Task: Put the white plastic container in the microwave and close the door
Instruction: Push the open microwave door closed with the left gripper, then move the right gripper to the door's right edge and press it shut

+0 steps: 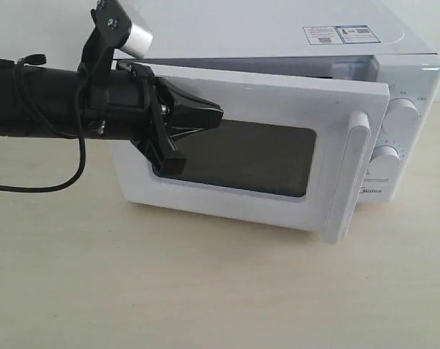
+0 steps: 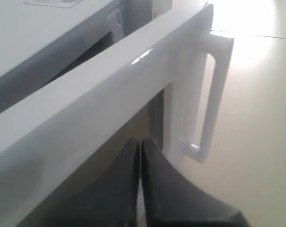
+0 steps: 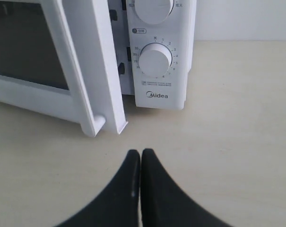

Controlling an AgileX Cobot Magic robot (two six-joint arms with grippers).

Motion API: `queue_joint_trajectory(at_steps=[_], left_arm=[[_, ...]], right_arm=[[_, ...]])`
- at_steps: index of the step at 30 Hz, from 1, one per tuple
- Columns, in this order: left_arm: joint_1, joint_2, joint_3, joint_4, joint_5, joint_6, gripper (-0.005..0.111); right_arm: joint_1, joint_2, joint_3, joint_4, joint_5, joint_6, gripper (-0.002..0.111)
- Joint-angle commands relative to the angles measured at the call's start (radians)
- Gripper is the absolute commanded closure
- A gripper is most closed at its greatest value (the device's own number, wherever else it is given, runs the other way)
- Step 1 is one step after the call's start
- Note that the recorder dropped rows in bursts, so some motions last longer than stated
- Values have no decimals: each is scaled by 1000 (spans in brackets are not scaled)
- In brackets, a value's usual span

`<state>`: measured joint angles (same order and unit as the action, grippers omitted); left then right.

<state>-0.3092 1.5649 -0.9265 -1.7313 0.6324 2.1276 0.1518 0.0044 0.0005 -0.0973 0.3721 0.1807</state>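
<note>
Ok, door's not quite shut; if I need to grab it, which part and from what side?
The vertical bar handle at the free edge of the door, beside the dials. It stands off the door face with a gap behind, so jaws can close across it. Come from the front, probably with the right gripper, whose jaws are shut and must open first.

A pale, wood-grained table (image 1: 220,291) carries the white Midea microwave (image 1: 278,29), which stands flat on it. The table runs on in front of the microwave and out past its dial side.
</note>
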Motion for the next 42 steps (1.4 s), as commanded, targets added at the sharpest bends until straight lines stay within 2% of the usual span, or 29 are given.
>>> queue_joint_trajectory(at_steps=[1,5,12,18,22,25,28,31,35,38,39,42], left_arm=[[-6,-6,-6,9,88,-20,103],[-6,-47,-6,90,109,-64,103],[-4,-175,-6,363,109,-304,103],[-4,-296,-6,533,112,-572,103],[-4,-367,-6,679,158,-746,103],[-4,-417,-4,766,210,-870,103],[-4,-461,-4,826,264,-978,103],[-4,-506,-4,880,283,-1079,103],[-4,-574,-4,931,283,-1131,103],[-4,-616,-4,940,283,-1159,103],[-4,-627,-4,942,283,-1161,103],[-4,-657,-4,942,275,-1161,103]], right_arm=[[-3,-4,0,-5,-3,-6,108],[-3,-4,0,-5,-3,-6,108],[-3,-4,0,-5,-3,-6,108],[-3,-4,0,-52,-44,-10,108],[-3,-4,0,-142,-130,-11,108],[-3,-4,0,-142,-189,-11,108],[-3,-4,0,-201,-359,-26,108],[-3,-4,0,-183,-715,35,108],[-3,-4,0,-170,-1169,161,108],[-3,-4,0,-145,-1530,121,108],[-3,-4,0,-127,-1593,89,108],[-3,-4,-55,-83,-1593,111,108]])
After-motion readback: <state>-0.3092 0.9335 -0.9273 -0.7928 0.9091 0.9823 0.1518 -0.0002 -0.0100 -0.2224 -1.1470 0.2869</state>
